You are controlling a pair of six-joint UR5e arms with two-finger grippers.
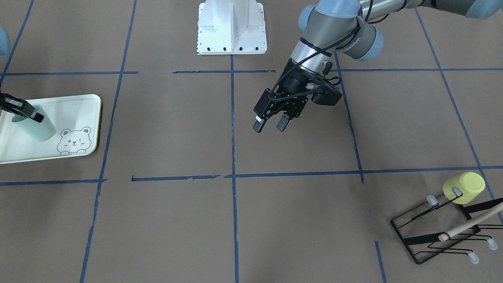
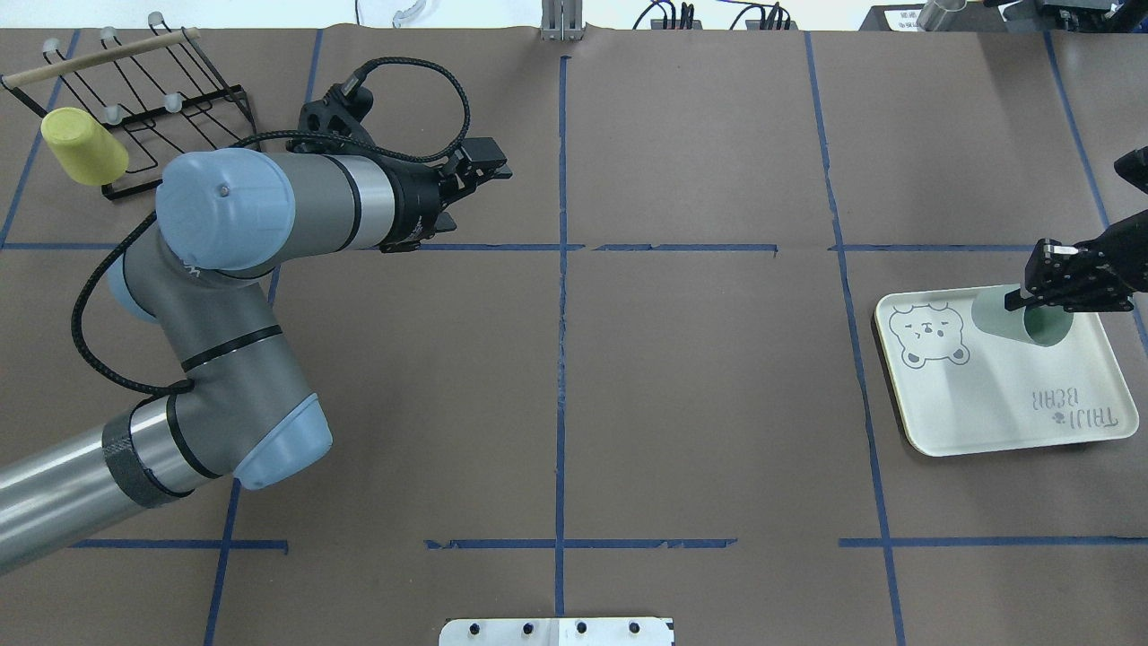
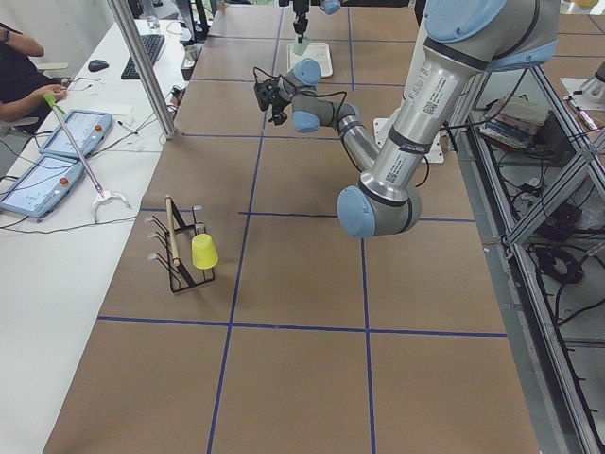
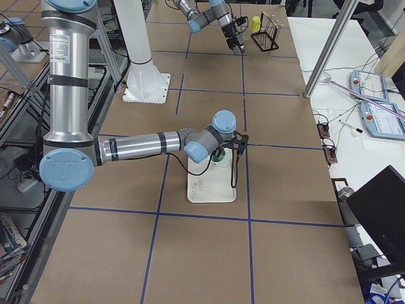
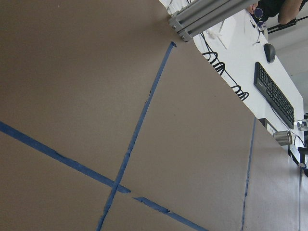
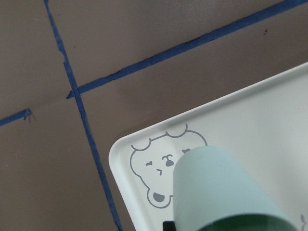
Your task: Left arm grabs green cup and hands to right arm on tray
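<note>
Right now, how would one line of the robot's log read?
left gripper: open, empty, mid-table | right gripper: shut on green cup, tilted over tray | yellow cup: on rack

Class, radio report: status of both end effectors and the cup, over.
Left end effector open, empty, mid-table. Right end effector shut on green cup, tilted over tray. Yellow cup far off on rack, not in the way.

Held over the tray: tilted green cup with the right gripper at its rim; the tray is bare.
Between tray and left gripper: open table.
Far from tray: rack, yellow cup.
</note>
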